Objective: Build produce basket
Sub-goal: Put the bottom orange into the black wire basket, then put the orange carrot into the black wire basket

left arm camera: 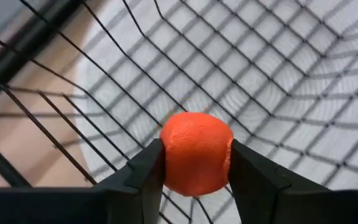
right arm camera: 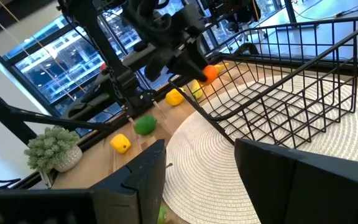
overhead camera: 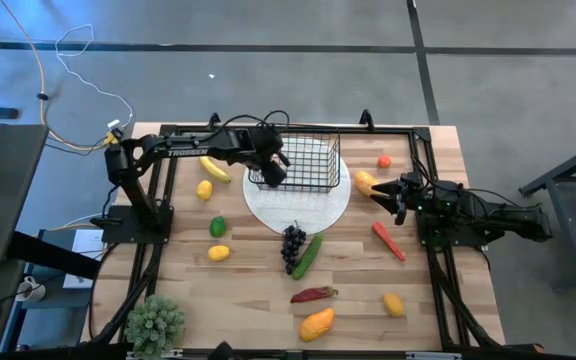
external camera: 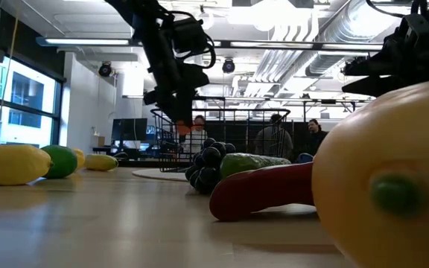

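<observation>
The black wire basket [overhead camera: 306, 165] stands on a round white plate [overhead camera: 298, 212] at the table's far middle. My left gripper [overhead camera: 271, 172] is at the basket's left end, about at rim height, shut on a small orange-red tomato [left arm camera: 196, 152], which also shows in the right wire-side wrist view [right arm camera: 209, 73]. My right gripper [overhead camera: 395, 195] is open and empty, right of the plate, beside a yellow-orange fruit [overhead camera: 366, 182]. Grapes [overhead camera: 293, 245] and a cucumber [overhead camera: 308, 256] lie on the table by the plate's near edge. My left gripper pinches the tomato's two opposite sides [left arm camera: 166, 155] between its two fingers. The fingers come from above, pointing down into the basket. The tomato is lifted clear, with the basket's mesh floor and the plate below it.
On the left lie a banana [overhead camera: 215, 168], a lemon [overhead camera: 204, 189], a lime [overhead camera: 217, 227] and another lemon [overhead camera: 219, 253]. Near the front lie a red chilli [overhead camera: 313, 294], a mango [overhead camera: 316, 323] and a lemon [overhead camera: 394, 303]. A potted plant [overhead camera: 154, 322] stands front left. A tomato [overhead camera: 383, 160] sits far right.
</observation>
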